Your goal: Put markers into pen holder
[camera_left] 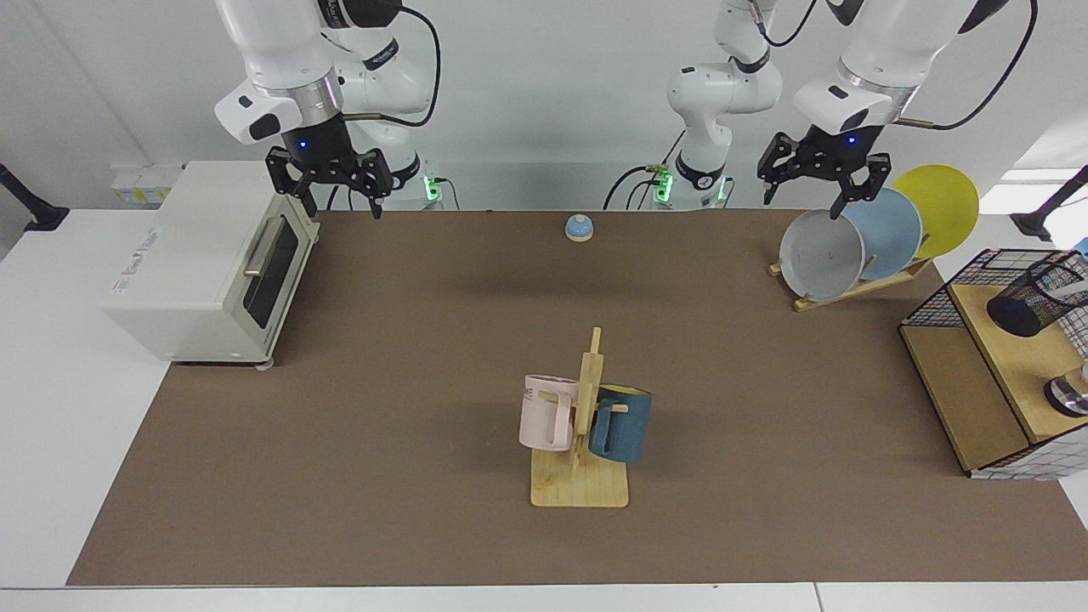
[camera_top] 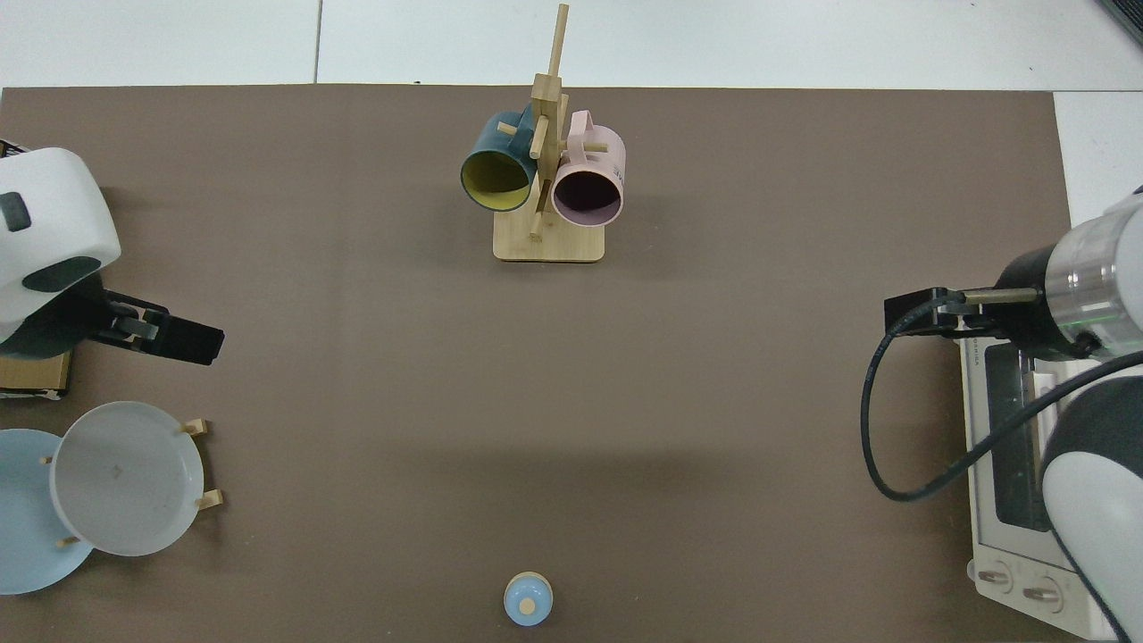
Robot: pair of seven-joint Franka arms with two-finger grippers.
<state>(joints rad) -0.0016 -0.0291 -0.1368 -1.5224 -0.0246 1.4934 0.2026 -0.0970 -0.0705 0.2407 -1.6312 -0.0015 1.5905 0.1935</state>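
Black wire-mesh cylindrical pen holder (camera_left: 1035,297): one, at the right edge of the facing view, tilted inside the one large wire-grid basket with a wooden floor (camera_left: 969,382); whether the marker lies in it I cannot tell. My left gripper (camera_left: 818,185), fingers spread wide and empty, hangs at upper right above three plates, grey (camera_left: 820,255), blue (camera_left: 891,231) and yellow (camera_left: 942,200), on one wooden rack. My right gripper (camera_left: 337,197), fingers also wide and empty, waits at upper left beside one white toaster oven (camera_left: 204,259). Centre: two mugs, pink (camera_left: 546,412) and dark blue (camera_left: 622,422), on one wooden mug tree (camera_left: 585,442). One small blue bell (camera_left: 579,227) sits at top centre.
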